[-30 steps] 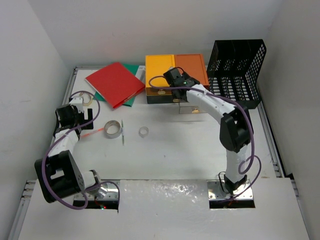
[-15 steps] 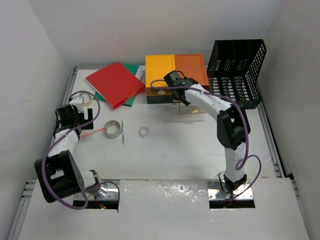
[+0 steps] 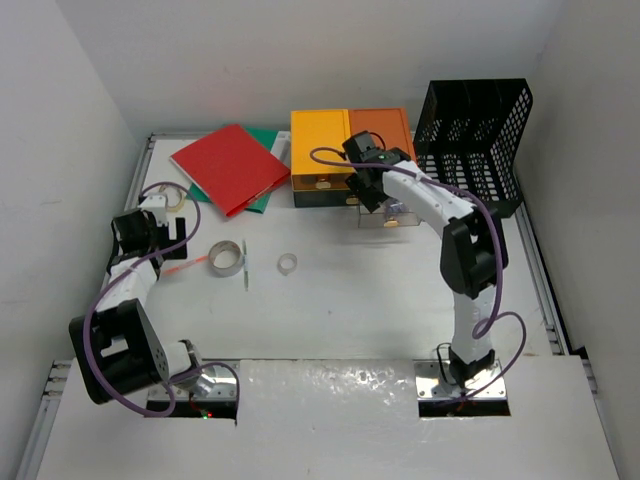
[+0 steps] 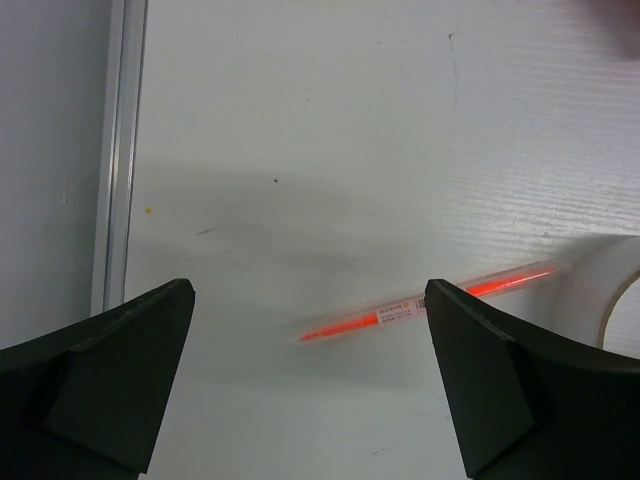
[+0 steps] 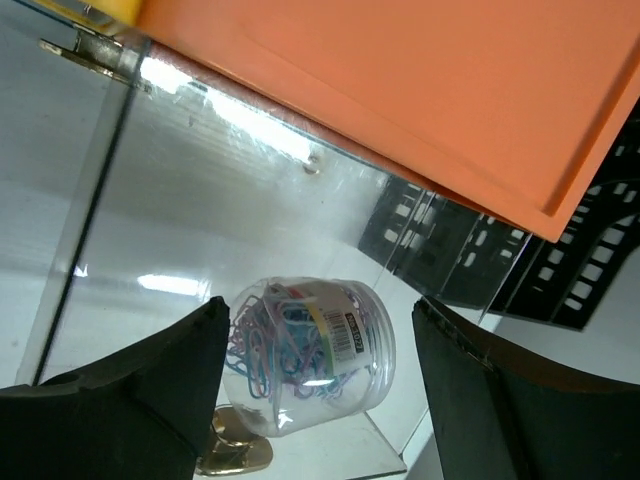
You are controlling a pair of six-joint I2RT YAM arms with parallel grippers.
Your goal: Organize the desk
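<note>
The white desk [image 3: 350,310] carries loose items. My right gripper [image 3: 375,198] reaches into the clear drawer [image 3: 388,216] pulled out of the yellow-and-orange drawer box [image 3: 350,145]. In the right wrist view a clear jar of coloured paper clips [image 5: 310,355] lies on its side on the drawer floor, between the open jaws of the right gripper [image 5: 320,310]; the right finger stands off it. My left gripper [image 3: 172,228] hangs open at the desk's left. In the left wrist view the left gripper [image 4: 308,300] is over an orange pen [image 4: 430,305], not touching it.
A tape roll [image 3: 226,258] lies right of the pen, with a thin stick [image 3: 245,272] and a small ring [image 3: 287,263] beyond it. A red folder [image 3: 230,167] over a green one [image 3: 262,198] sits at the back left. A black mesh rack [image 3: 475,140] stands at the back right.
The right gripper's jaws have spread wider around the jar and the right wrist has shifted slightly right over the drawer. The left arm has not moved.
</note>
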